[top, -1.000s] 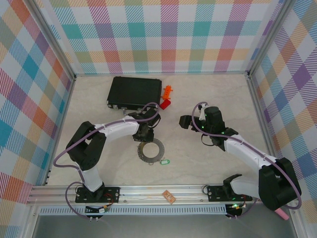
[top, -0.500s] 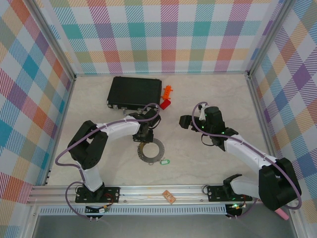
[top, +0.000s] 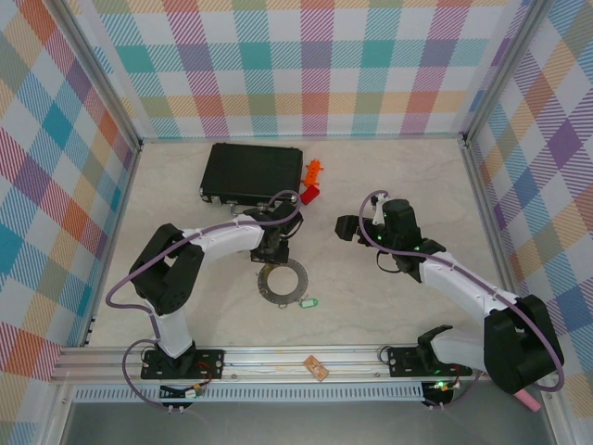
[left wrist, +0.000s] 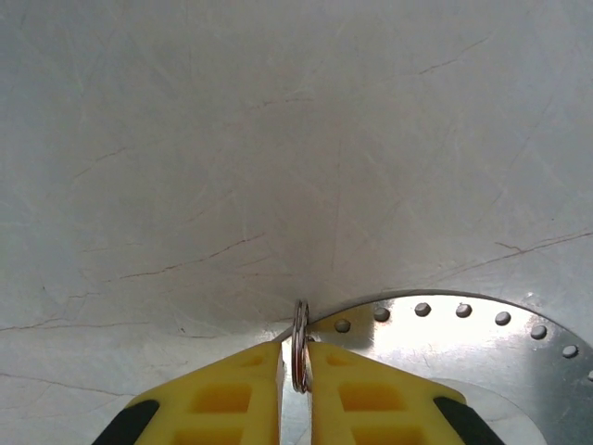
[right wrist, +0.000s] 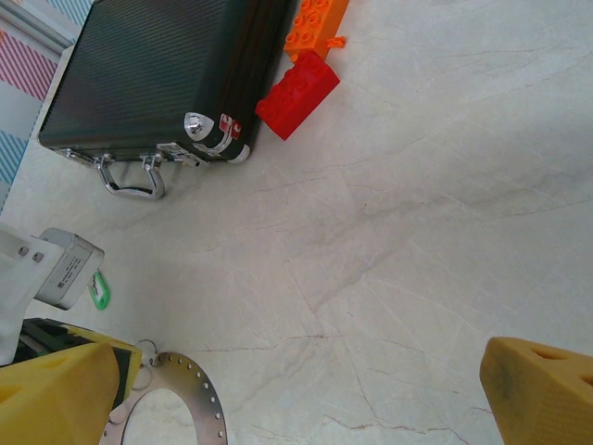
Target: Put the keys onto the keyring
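left fingers [left wrist: 222, 399] narrowed, seemingly pinching small wire ring [left wrist: 299, 338] at keyring [left wrist: 463, 348] | right fingers [right wrist: 537, 385] unchanged, wide, empty

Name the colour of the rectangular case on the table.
The case is black; the right wrist view shows it best.

The keyring [left wrist: 463, 343] is running off the left wrist view's edge, a small wire ring [left wrist: 300, 345] is sitting half buried between yellow fingers [left wrist: 222, 399], and the orange brick [right wrist: 315, 23] is getting clipped up top in the right wrist view.
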Robot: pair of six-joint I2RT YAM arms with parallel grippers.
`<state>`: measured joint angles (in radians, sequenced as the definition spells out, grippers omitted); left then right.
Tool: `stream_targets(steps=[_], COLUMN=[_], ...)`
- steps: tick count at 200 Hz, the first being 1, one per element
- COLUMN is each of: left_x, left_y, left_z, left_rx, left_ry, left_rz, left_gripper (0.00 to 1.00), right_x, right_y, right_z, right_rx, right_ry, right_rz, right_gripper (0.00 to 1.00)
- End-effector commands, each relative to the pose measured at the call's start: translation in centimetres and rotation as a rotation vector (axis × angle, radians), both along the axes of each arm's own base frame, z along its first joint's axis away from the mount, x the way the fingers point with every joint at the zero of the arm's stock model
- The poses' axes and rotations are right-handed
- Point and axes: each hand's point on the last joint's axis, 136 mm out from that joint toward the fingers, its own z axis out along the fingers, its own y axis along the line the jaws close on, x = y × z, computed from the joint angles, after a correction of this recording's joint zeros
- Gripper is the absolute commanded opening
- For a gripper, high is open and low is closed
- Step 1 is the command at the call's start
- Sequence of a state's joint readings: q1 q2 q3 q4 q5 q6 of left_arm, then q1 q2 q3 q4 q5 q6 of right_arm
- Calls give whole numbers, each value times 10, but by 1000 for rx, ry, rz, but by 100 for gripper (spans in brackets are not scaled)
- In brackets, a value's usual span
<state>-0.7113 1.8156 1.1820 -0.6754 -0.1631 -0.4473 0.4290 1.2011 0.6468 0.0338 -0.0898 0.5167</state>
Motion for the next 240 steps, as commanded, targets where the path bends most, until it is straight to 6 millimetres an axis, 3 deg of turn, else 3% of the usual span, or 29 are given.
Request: stream_targets(steps=[1,23,44,70,187,210,240], left_x=[2,2,4,8,43,44,46], left_y=[0,0,-1,-1,-31,-31,-28], left_z=[0,-1,3,16,139,143,128], left_rx=[29,34,27,13,-157,-147,-100], left_ry=[-5,-5,-15,-63,-476,-484,-454], left_rz=[-21,-22,-23,-27,-206,-214,-216], left_gripper=[13,9,0,0,0,0,0], right_x=[-1,-2,-2,-2,-8,-8,-8], right_y=[3,2,2,2,1,0,1], right_z=[7,7,8,10,29,29,28], right_rx=[26,27,27,30,75,72,76], right_ry=[-13,-14,-17,-26,-134,-137,-131], right_rz=[2,2,2,3,13,10,15], right_gripper=[99,99,99,99,99,99,99])
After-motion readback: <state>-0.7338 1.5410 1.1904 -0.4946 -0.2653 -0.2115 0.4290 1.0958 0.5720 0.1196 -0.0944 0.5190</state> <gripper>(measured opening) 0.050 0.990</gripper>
